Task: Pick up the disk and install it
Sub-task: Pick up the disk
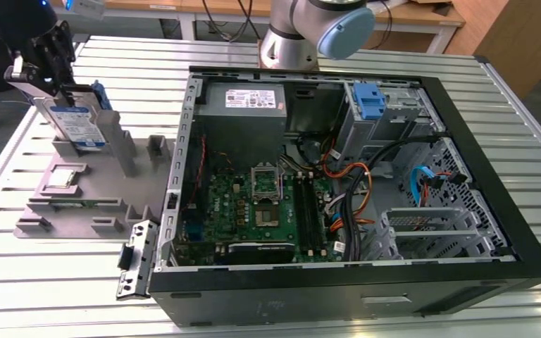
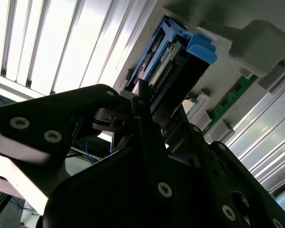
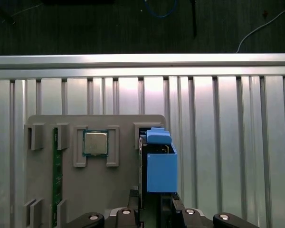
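Holding disk (image 1: 78,127) by top edge, gripper (image 1: 59,90) pinched shut on it, upper left of frame, upright at gray holder (image 1: 96,190). Best: lift straight up, slow, no tilt, no bumping holder walls.

No print is legible on the labels of the disk (image 1: 75,123) or the power supply (image 1: 251,98).
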Available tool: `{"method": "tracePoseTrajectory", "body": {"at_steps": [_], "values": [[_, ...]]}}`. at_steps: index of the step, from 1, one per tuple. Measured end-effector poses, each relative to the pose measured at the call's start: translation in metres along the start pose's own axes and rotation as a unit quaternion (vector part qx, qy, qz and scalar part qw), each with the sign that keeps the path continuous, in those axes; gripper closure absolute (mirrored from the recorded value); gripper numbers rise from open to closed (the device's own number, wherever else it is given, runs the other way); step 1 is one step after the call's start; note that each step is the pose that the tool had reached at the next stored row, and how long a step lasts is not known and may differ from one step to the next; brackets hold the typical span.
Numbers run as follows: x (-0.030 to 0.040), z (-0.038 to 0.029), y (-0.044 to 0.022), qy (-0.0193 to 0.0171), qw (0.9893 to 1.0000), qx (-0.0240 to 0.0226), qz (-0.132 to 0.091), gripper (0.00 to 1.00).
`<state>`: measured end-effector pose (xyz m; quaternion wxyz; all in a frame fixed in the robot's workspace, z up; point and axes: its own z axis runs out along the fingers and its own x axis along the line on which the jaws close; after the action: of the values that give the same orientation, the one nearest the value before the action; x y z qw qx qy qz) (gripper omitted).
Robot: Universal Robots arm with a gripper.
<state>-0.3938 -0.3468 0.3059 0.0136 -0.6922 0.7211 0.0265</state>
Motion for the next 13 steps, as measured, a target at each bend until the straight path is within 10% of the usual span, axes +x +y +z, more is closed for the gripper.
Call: {"method": "tracePoseTrajectory", "body": {"at_steps": [13], "values": [[0.0013,-0.0017,0.0,0.0,1.0,-0.0001,0.0,0.65]]}}
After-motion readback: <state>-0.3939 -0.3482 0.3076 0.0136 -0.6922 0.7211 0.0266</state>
